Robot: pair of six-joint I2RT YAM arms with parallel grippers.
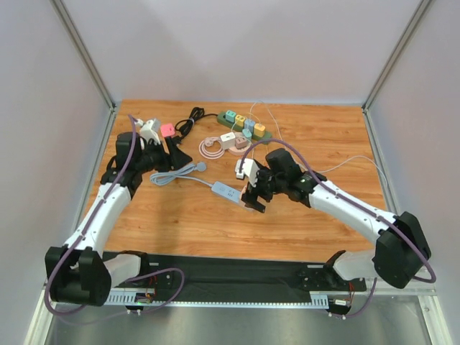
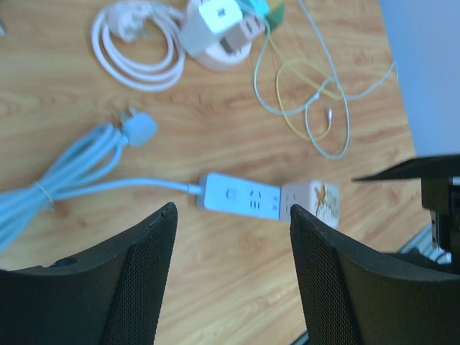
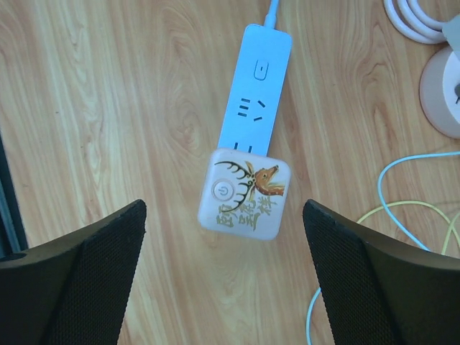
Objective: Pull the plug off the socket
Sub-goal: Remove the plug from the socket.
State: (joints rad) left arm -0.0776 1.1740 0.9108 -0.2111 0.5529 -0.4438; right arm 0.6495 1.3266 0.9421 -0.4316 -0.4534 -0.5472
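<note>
My right gripper [image 3: 223, 208] is spread wide and holds nothing. Its two black fingers hang either side of the plug [image 3: 244, 192] without touching it. My left gripper [image 2: 231, 212] is also spread wide and empty, well off toward 10 o'clock from the plug in the top view.

There is one plug: a white, rounded square block with a brown antlered deer drawn on top, a round power symbol and some brown lettering. It sits seated in the end of the one pale blue power strip [image 3: 255, 93], which runs from it toward 12 o'clock in my right wrist view. The strip shows one switch and one free set of slots between the switch and the plug. It lies flat near the middle of the wooden table [image 1: 187, 230].

One pale blue cord [image 2: 65, 180] leaves the strip's far end and lies bundled, with its own wall plug [image 2: 138, 127] loose beside it.

Toward 12 o'clock on the table lie:
- one green strip [image 1: 244, 126] carrying at least four coloured blocks
- one white coiled cable [image 1: 210, 147]
- one black cord [image 1: 188, 121]
- one pink block [image 1: 167, 130]
</note>
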